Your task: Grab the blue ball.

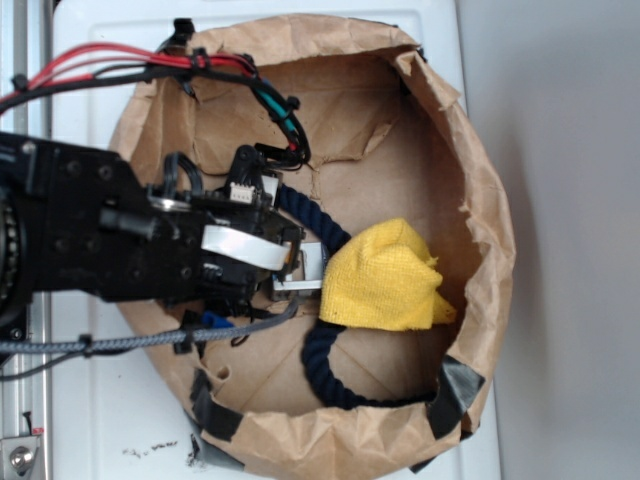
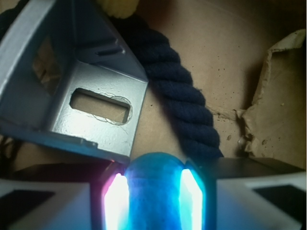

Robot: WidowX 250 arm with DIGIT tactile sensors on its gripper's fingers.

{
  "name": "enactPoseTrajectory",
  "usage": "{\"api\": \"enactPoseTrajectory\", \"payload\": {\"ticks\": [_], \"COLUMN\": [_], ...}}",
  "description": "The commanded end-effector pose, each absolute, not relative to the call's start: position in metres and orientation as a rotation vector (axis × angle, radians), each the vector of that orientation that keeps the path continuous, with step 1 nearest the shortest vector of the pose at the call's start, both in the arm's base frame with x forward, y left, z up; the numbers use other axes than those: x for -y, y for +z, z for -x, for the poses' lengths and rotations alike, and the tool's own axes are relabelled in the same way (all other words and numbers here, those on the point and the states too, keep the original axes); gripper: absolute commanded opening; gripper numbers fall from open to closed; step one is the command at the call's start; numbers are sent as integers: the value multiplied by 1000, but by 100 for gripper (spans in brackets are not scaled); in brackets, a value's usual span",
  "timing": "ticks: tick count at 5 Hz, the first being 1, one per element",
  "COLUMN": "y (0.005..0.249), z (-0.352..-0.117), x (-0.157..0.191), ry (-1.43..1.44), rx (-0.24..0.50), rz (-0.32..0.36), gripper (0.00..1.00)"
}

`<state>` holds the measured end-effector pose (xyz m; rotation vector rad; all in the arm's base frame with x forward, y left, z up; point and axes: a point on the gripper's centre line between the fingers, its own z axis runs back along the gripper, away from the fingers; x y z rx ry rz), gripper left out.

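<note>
Ball [image 2: 156,189] clamped inside gripper [image 2: 154,201]

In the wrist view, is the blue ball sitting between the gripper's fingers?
Yes: the blue ball sits between the two glowing fingers of the gripper, which flank it on both sides.

**No readable text**

Neither view shows a legible word, number, brand or sign. The paper bag [image 1: 480,190], yellow cloth [image 1: 385,275], navy rope [image 2: 184,91] and grey metal bracket [image 2: 96,96] bear no print. The small white connector [image 1: 241,193] on the arm is too blurred to tell if anything is marked on it.
</note>
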<state>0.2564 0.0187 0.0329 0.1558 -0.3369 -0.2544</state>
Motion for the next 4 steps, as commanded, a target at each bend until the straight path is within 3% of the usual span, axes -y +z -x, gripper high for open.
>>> {"api": "enactPoseTrajectory", "payload": {"ticks": [1, 2, 4], "y": [128, 167, 189], "z": [-266, -265, -276], "x": [-35, -29, -10], "ry": [-196, -170, -101], "rx": [307, 298, 350], "rz": [-5, 22, -18], "gripper": [0, 0, 0]}}
